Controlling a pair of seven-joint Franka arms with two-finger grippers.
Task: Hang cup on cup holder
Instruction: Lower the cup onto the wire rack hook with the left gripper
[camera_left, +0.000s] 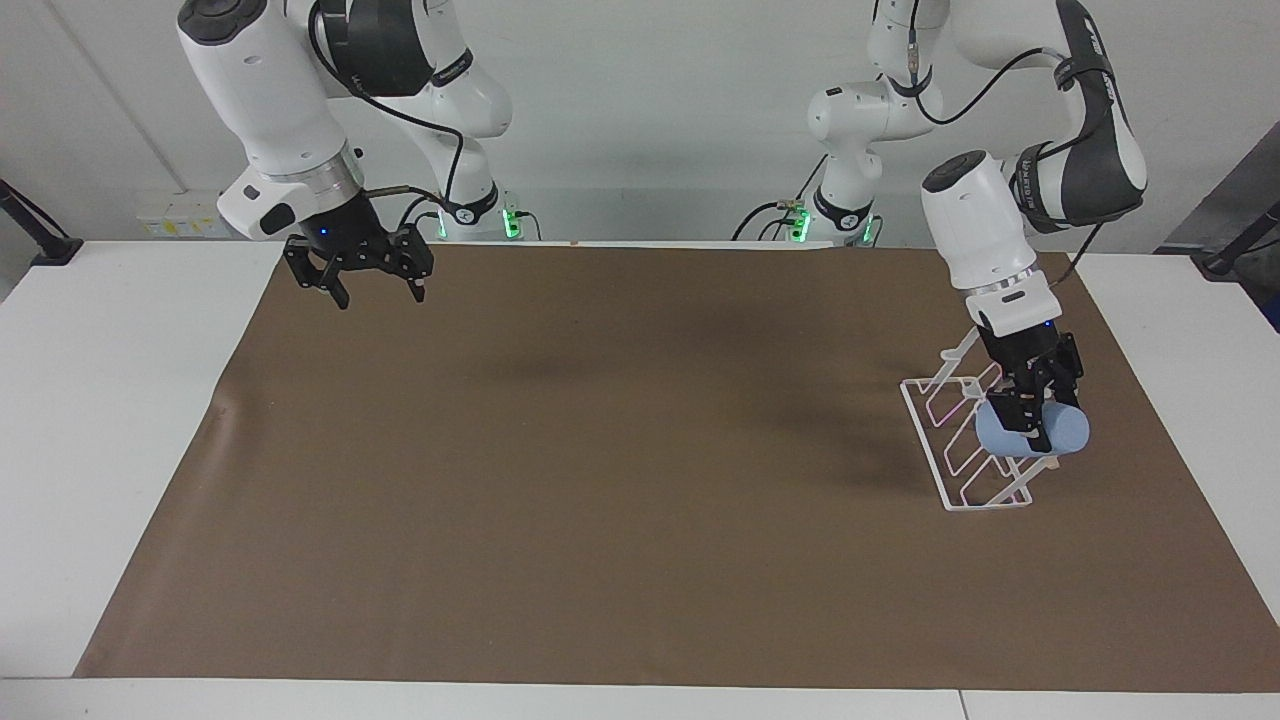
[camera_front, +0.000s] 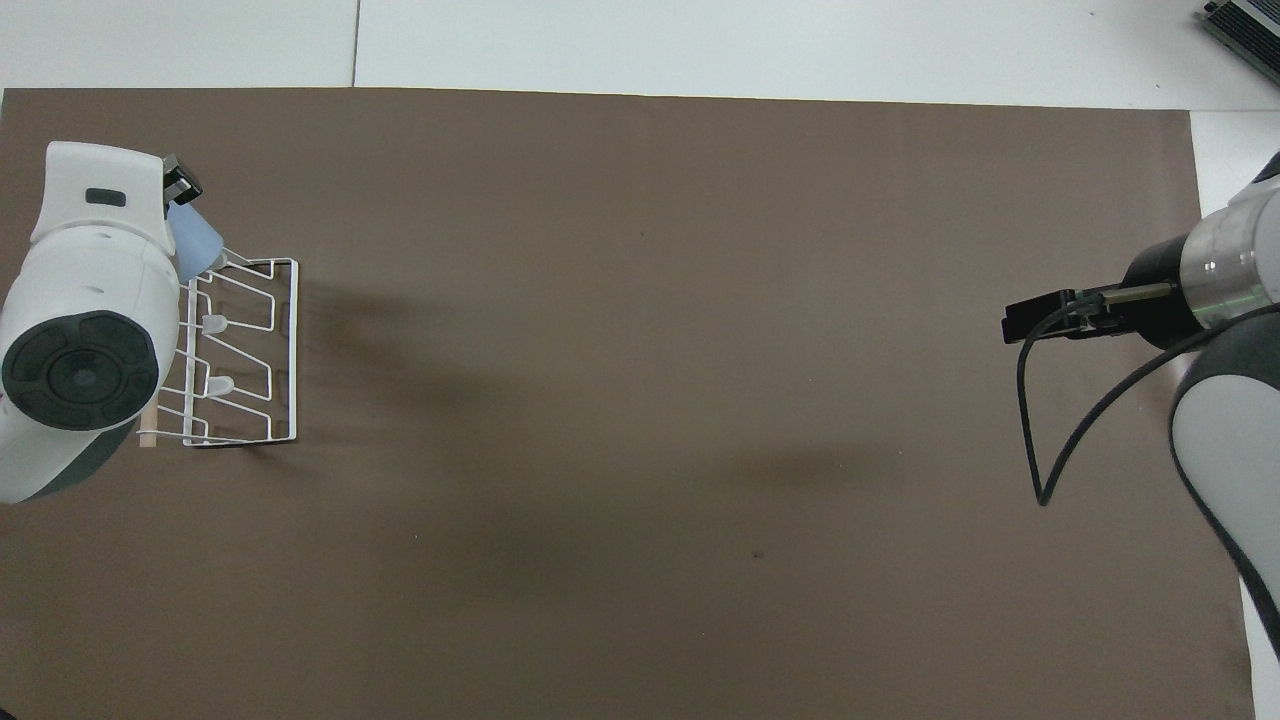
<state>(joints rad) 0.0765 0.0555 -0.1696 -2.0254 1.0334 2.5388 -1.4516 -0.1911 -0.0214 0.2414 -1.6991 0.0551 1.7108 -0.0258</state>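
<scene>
A small light-blue cup (camera_left: 1040, 430) lies on its side in the air, and my left gripper (camera_left: 1030, 428) is shut on it. The cup hangs over the end of the white wire cup holder (camera_left: 960, 440) that is farthest from the robots. In the overhead view the arm's wrist hides most of the cup (camera_front: 195, 245), and the cup holder (camera_front: 262, 350) stands on the brown mat toward the left arm's end. My right gripper (camera_left: 382, 285) waits open over the mat's edge nearest the robots; in the overhead view its black hand shows, with the wrist and part of the arm.
A brown mat (camera_left: 600, 470) covers most of the white table (camera_left: 110, 420). A black cable (camera_front: 1050, 420) loops down from the right arm's wrist. Nothing else stands on the mat.
</scene>
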